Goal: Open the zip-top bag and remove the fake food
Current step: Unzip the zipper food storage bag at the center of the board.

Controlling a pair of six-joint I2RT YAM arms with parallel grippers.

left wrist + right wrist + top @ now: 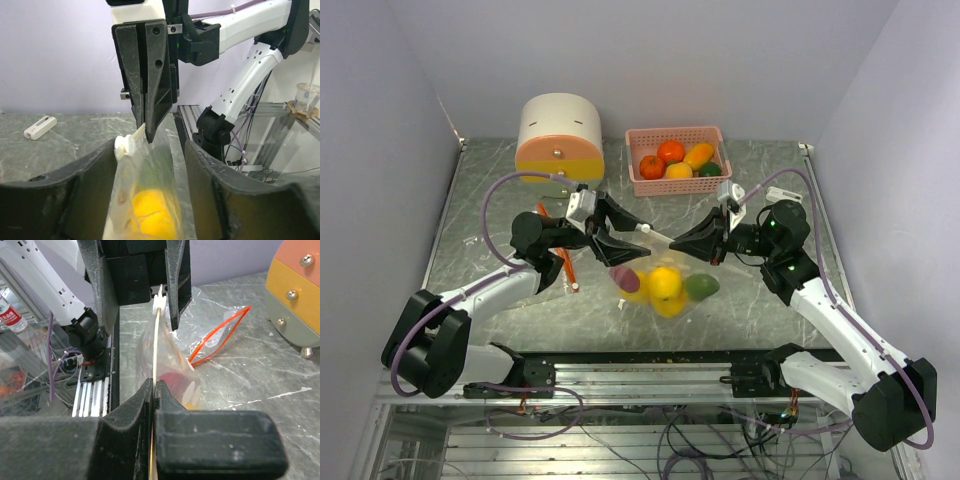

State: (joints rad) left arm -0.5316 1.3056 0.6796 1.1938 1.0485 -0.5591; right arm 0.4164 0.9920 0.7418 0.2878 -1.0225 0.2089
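Pinched flat between the matte black fingers of the right gripper (154, 386): the thin cream zip edge of a clear, crinkled zip-top bag (170, 355). Opposite, left gripper (150, 150) spread apart, blunt wedge fingers standing either side of the bag's top and its small white slider (122, 145), clear of the film. Hanging from the right gripper alone over the marbled grey table (780, 190). Sagging low inside: glossy, rounded fake food (665, 283) in yellow, green and dark purple. Farther back, a pink slotted basket (638, 185) of more shiny fruit beside a round cream-and-orange drawer box (560, 135).
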